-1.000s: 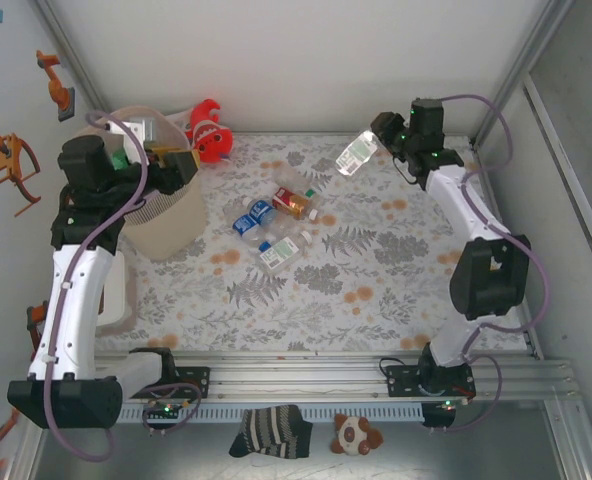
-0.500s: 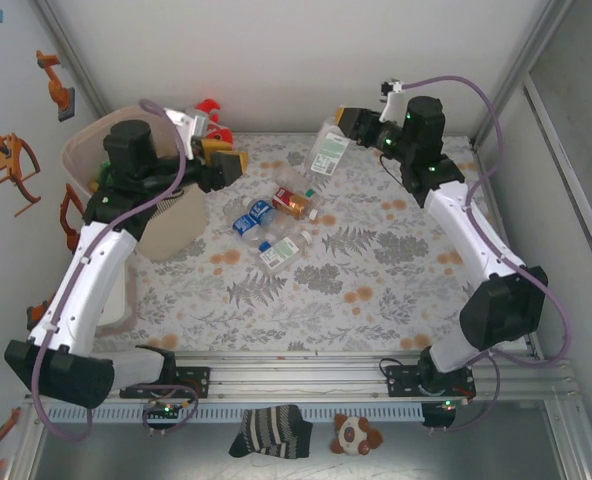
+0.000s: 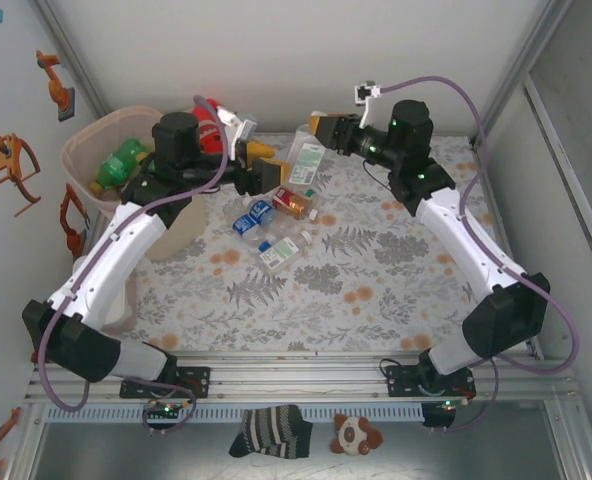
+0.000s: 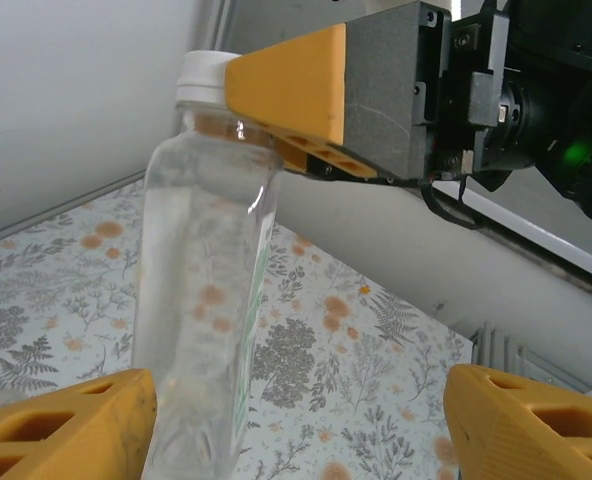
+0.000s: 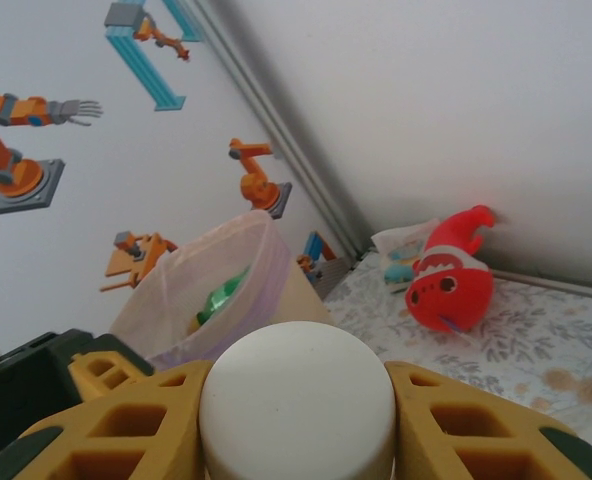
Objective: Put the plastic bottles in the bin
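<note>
A white wall [image 3: 296, 60] closes the scene at 12 o'clock, evenly lit, with soft shadows. At 9 o'clock a pale wall [image 3: 6, 100] carries orange and blue robot-arm stickers [image 3: 14, 165]. A grey panel [image 3: 576, 170] stands at 3 o'clock behind a metal post [image 3: 521, 60]. The table [image 3: 376, 290] wears a fern-and-flower cloth, with an aluminium rail [image 3: 306, 375] at 6 o'clock.

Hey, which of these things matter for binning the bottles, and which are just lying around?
Job: held clear bottle, blue-labelled bottle, reddish-brown bottle, green-labelled bottle, green bottle in the pink bin.
Lying about: red fish plush, striped sock, brown-white plush.
</note>
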